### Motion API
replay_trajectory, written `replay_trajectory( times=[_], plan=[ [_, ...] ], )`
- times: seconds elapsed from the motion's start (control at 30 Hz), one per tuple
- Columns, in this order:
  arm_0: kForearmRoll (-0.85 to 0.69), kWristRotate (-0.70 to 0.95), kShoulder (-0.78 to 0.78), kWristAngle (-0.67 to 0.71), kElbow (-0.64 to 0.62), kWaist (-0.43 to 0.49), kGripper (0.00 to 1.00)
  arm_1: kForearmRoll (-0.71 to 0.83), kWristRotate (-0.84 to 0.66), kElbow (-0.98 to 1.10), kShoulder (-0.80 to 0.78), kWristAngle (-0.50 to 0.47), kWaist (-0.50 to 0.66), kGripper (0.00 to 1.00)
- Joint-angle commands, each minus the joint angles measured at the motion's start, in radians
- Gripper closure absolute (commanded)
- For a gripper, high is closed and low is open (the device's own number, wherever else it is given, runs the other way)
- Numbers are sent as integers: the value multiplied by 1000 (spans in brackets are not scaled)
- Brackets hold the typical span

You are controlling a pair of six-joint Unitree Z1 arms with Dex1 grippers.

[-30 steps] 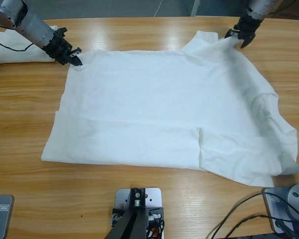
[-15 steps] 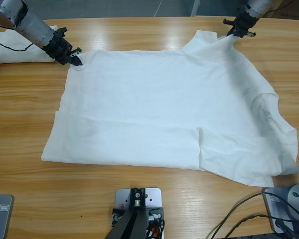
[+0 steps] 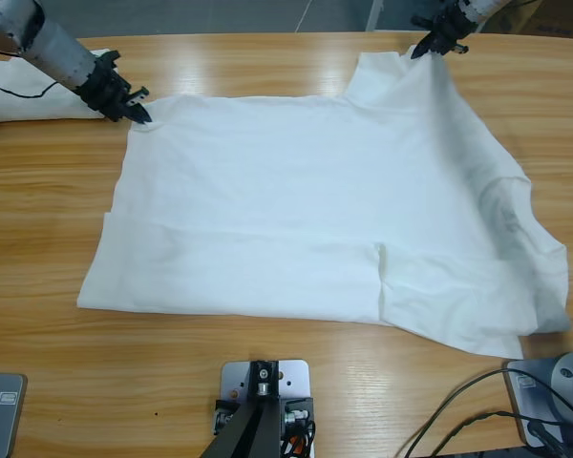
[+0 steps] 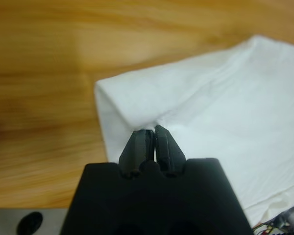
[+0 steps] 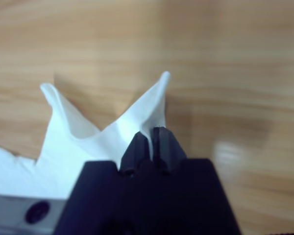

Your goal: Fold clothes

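The T-shirt (image 3: 315, 210) lies spread flat on the table (image 3: 267, 391), its long axis running across the table from side to side in the high view. The far edge of the cloth sits toward the table's back edge; the near hem faces the camera's base. One end is bunched and rumpled, with a sleeve section folded over near the front corner on that side.

My left gripper (image 3: 137, 107) is clamped on the far corner of the shirt at one end. In the left wrist view (image 4: 151, 133) the jaws are pressed together with a thin layer of white cloth pinched between them, and the rest of the shirt spreads away from the jaw tips.

My right gripper (image 3: 430, 46) holds the far edge at the other end, by the table's back edge. In the right wrist view (image 5: 151, 136) the jaws are narrow and closed on a raised peak of cloth; the cloth there appears lifted slightly off the wood, though the view is too soft to be sure.

Relation governing the next move: both grips sit on the same far edge, well apart, one at each end of the long axis. The body of the shirt lies entirely toward the near side from both grippers. I judge the fold calls for carrying this edge toward the near hem, both arms together.

A second white garment (image 3: 29, 95) lies behind my left arm, untouched.
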State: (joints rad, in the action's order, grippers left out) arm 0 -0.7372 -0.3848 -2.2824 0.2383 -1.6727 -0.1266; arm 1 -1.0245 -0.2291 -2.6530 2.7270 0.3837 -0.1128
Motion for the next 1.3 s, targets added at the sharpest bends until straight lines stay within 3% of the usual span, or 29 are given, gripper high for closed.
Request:
replay_trajectory(
  times=[0.03,0.27,0.43,0.53,0.67,1.07,1.13,1.17,1.2,1.23,1.3],
  plan=[
    [12,-34,73,48,18,78,1000,-294,49,-585,-82,33,-5,1000],
    [14,-39,128,86,65,79,1000,-447,44,-584,-162,79,7,1000],
    [33,-30,172,91,150,75,1000,-582,98,-584,-214,12,38,1000],
    [38,-7,201,71,209,64,1000,-589,141,-560,-275,-68,89,1000],
    [36,40,228,10,253,42,1000,-590,152,-523,-316,-104,118,1000],
    [47,58,234,-7,297,31,1000,-574,240,-219,-455,-128,125,1000],
    [56,55,233,-9,307,31,1000,-507,257,-67,-534,-134,128,1000],
    [63,54,233,-10,314,30,1000,-364,254,143,-632,-141,132,1000],
    [66,54,232,-10,317,29,1000,-101,220,489,-791,-159,133,1000],
    [67,54,231,-12,318,28,1000,12,206,664,-869,-188,133,1000],
    [70,55,229,-17,317,28,1000,97,209,816,-931,-194,133,1000]
  ],
)
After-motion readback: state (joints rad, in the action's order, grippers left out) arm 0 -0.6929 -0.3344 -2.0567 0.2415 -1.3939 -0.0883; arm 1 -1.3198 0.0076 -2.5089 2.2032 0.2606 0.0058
